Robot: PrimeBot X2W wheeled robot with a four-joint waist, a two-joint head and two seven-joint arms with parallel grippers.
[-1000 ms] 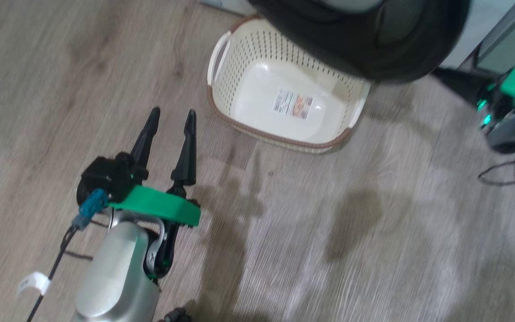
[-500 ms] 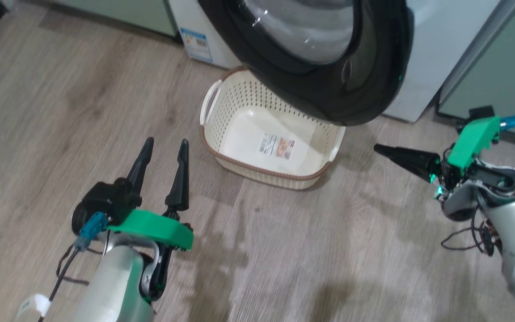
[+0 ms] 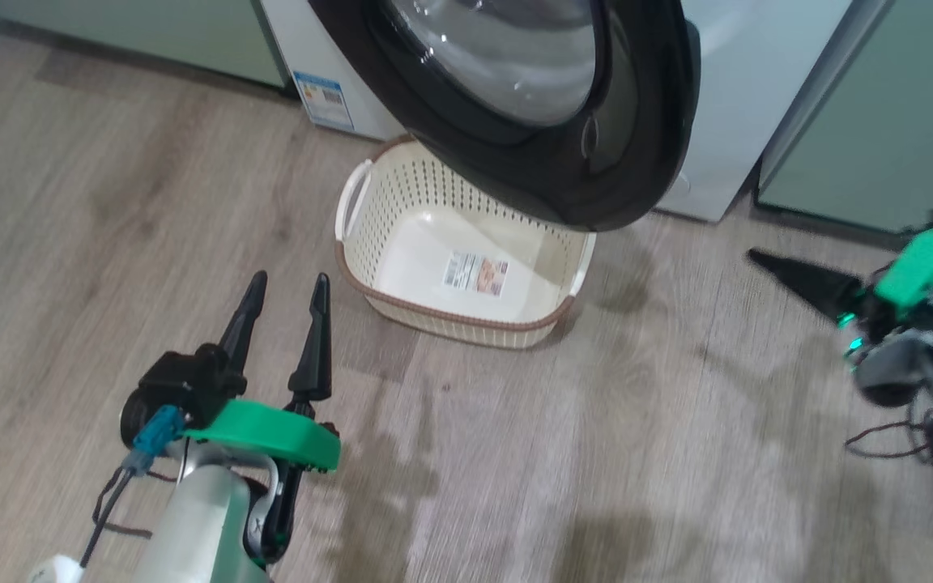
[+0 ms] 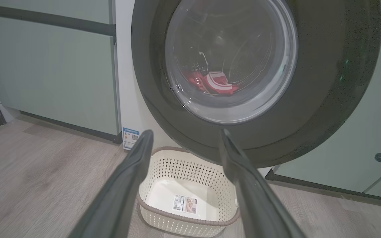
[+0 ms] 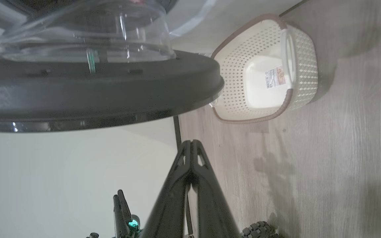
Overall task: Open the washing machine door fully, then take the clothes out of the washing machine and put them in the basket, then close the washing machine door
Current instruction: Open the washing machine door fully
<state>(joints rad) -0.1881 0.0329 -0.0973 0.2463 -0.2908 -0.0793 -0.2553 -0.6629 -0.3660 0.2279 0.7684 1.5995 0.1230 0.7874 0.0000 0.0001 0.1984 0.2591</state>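
The washing machine door (image 3: 596, 194) stands swung out from the white washing machine (image 3: 717, 105), and its black rim overhangs the far side of the basket (image 3: 450, 328). Through the door's clear window (image 4: 230, 59) I see the red clothes (image 4: 215, 82) lying in the drum. The cream basket (image 4: 184, 219) sits on the floor below the door with nothing in it but its label. My left gripper (image 3: 289, 279) is open and holds nothing, left of the basket. My right gripper (image 3: 754, 256) is shut on nothing, pointing left, right of the door's edge (image 5: 94, 96).
Pale green cabinets (image 3: 879, 121) flank the washer on both sides. A blue energy label (image 3: 321, 99) marks the washer's lower left corner. Wood-look floor (image 3: 555, 453) lies open in front of the basket. In the right wrist view the basket (image 5: 250, 120) sits beyond the shut gripper (image 5: 192, 142).
The head camera has tilted up, bringing more of the door and washer into view. My right gripper has drawn a little to the right, away from the door. The left gripper stays open.
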